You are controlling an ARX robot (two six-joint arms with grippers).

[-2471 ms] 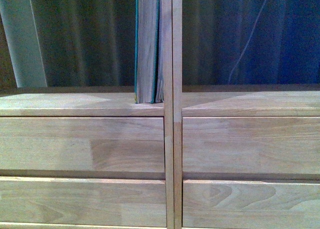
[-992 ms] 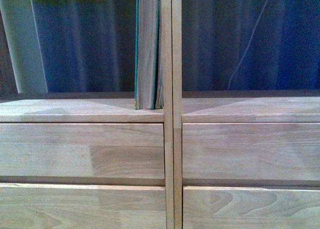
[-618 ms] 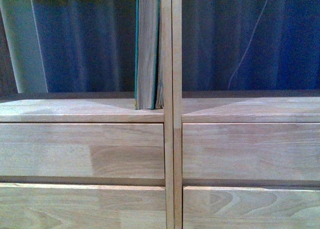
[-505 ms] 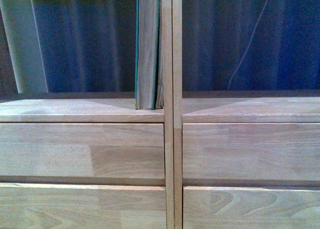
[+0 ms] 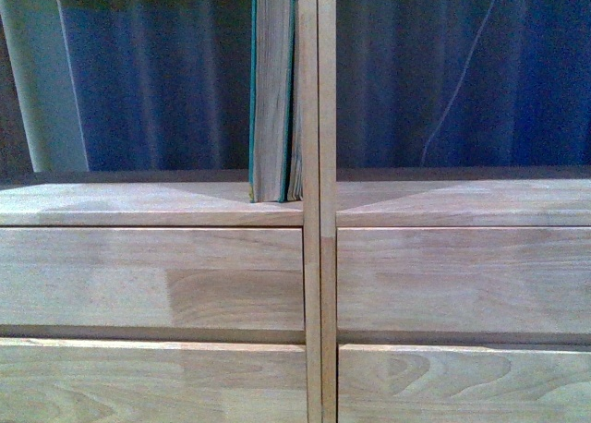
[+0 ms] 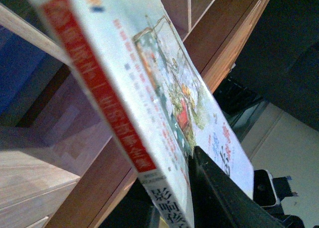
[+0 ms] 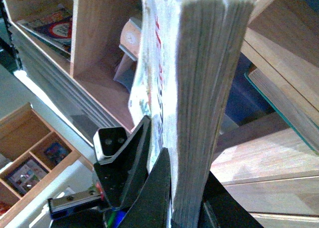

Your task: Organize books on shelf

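A thick teal book (image 5: 271,90) stands upright on the pale wood shelf (image 5: 138,203), close to the centre upright, with a thin sliver of pages between them. Neither gripper shows in the front view. In the left wrist view my left gripper (image 6: 172,198) is shut on the white book (image 6: 149,98), which has a red spine band, Chinese characters and a cover picture; one black finger (image 6: 224,193) lies on the cover. In the right wrist view my right gripper (image 7: 182,198) is shut on the same white book (image 7: 209,88), page edges toward the camera, above a shelf board (image 7: 269,158).
A blue curtain (image 5: 157,81) and a thin white cable (image 5: 462,72) show through the backless compartments. Drawer fronts (image 5: 148,275) fill the lower front view. The right wrist view shows a divided wooden tray (image 7: 30,163) and another wooden case (image 7: 94,44) with flat-lying books.
Compared with 2.5 s ago the shelf sits slightly lower in the front view and the backdrop looks bluer. Over the last second nothing has visibly moved.
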